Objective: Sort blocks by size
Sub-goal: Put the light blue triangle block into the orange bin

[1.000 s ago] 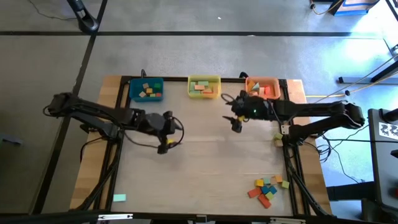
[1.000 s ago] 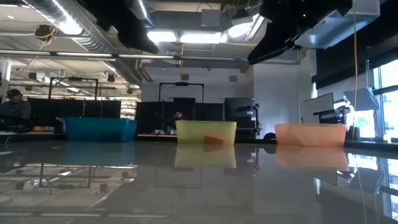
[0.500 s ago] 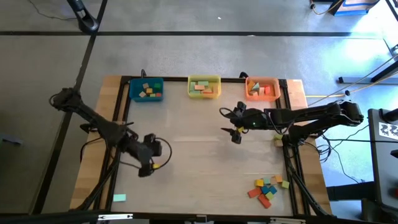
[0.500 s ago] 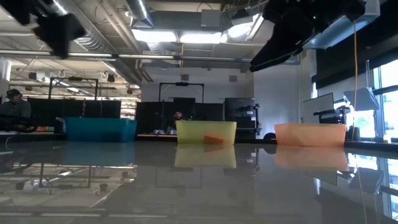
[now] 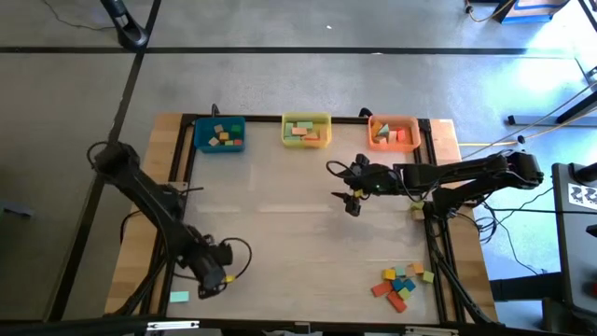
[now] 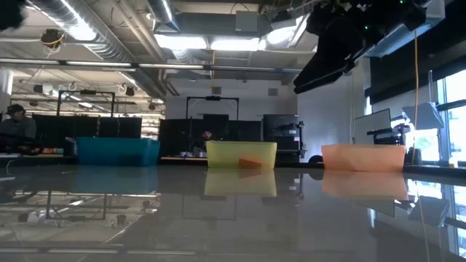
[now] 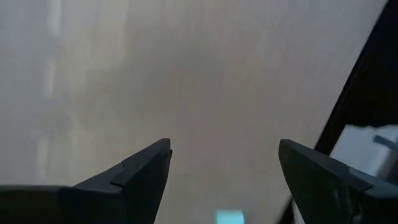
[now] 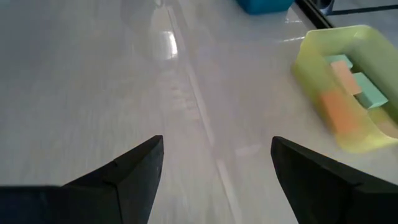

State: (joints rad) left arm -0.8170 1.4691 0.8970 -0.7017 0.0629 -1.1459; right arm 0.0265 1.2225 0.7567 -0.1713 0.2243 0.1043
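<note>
The left gripper stands spread and empty at the table's near left corner, aimed at a lone teal block just beside it, presumably the next pickup. That block lies close to the table edge, so approach room is tight on the outer side. The right gripper hangs spread and empty above mid-table, near the yellow bin, likely waiting. A cluster of unsorted blocks sits at the near right corner, well apart from both grippers. The blue bin and orange bin line the far edge; the middle of the table lies bare.
</note>
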